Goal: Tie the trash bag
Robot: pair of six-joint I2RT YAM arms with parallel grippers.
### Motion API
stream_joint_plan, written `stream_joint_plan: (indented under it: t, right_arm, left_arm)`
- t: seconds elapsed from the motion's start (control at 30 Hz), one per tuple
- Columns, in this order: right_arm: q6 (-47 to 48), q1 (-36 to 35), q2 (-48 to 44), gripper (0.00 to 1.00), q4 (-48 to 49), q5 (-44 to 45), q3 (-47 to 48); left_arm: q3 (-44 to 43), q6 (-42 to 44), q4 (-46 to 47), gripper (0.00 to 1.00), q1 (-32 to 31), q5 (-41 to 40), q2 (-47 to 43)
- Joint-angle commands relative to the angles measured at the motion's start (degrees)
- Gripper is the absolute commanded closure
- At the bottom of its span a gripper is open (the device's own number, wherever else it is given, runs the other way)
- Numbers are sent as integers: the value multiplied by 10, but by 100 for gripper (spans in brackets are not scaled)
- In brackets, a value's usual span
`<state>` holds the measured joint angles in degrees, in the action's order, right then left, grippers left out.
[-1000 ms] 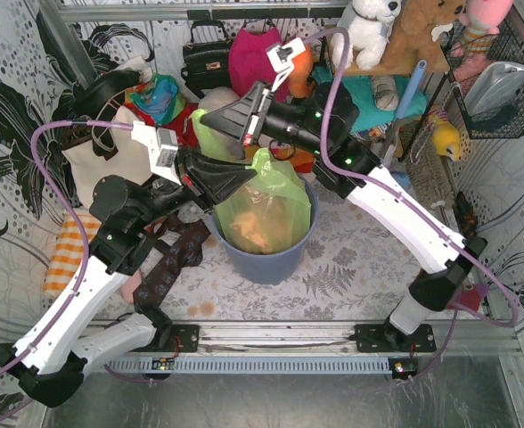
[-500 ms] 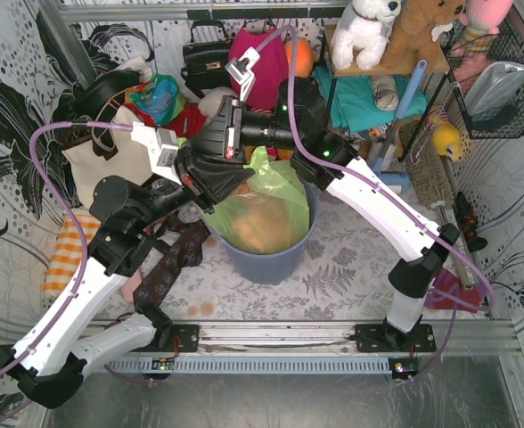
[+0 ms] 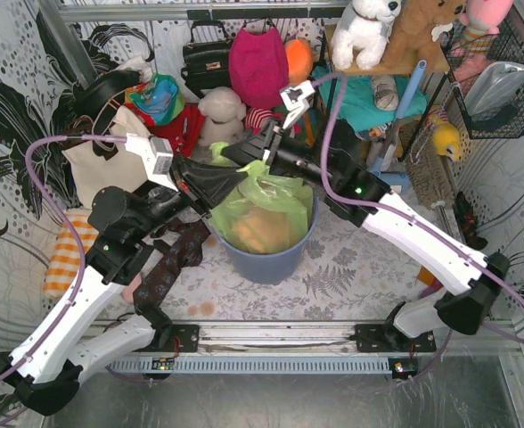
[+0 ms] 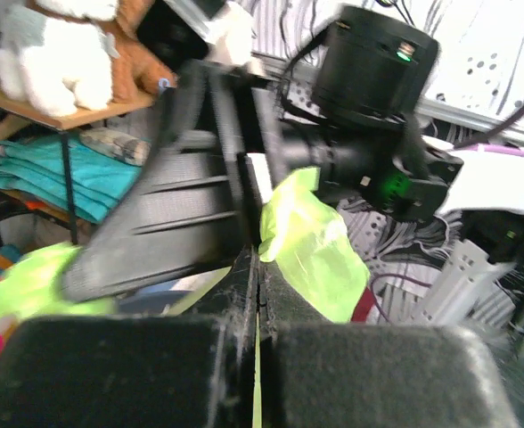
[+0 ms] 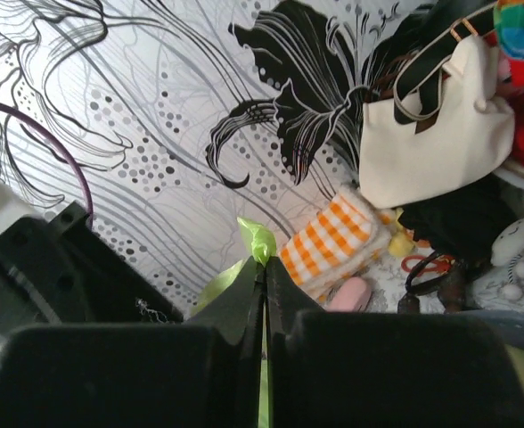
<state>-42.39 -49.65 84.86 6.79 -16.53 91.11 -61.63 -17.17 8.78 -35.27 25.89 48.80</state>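
Note:
The lime-green trash bag (image 3: pixel 266 214) sits in a blue-grey round bin (image 3: pixel 271 263), with orange-brown paper showing through it. My two arms cross above its mouth. The left gripper (image 3: pixel 247 179) points right and is shut on a thin strip of the bag's film. In the left wrist view that gripper (image 4: pixel 257 259) pinches the film, and a loose green flap (image 4: pixel 311 245) hangs just beyond its tips. The right gripper (image 3: pixel 229 153) points left and is shut on another corner of the bag. A green tip (image 5: pixel 260 239) pokes out past the right gripper (image 5: pixel 264 265).
A white tote bag (image 3: pixel 102 165) and an orange checked cloth (image 3: pixel 66 250) lie at the left. Handbags, a pink bag (image 3: pixel 257 62) and plush toys crowd the back. A shelf and a wire basket (image 3: pixel 498 80) stand at the right.
The right gripper carried its green corner from high at the back down across the left gripper. Its arm has dropped lower and stretched out, and the bag's top is pulled flatter.

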Motion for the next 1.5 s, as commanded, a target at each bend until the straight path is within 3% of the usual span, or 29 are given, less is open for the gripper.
stream_joint_plan:
  t: [0.0, 0.17, 0.53, 0.87, 1.17, 1.47]
  right_arm:
    - [3, -3, -72, 100, 140, 82, -82]
    - [-10, -4, -102, 100, 195, 112, -141]
    - [14, -4, -159, 100, 235, 154, -211]
    - [65, -4, -196, 100, 312, 150, -270]
    - [123, -3, -214, 100, 410, 86, -324]
    - [192, -4, -238, 100, 421, 8, -347]
  left_arm:
    - [12, 6, 40, 100, 7, -46, -20]
    - [42, -3, 75, 100, 6, -41, -43]
    - [49, 0, 84, 100, 6, -109, -65]
    - [50, -7, 104, 100, 6, -133, -66]
    - [44, -4, 88, 100, 6, -149, -56]
    - [36, -1, 61, 100, 7, -171, -52]
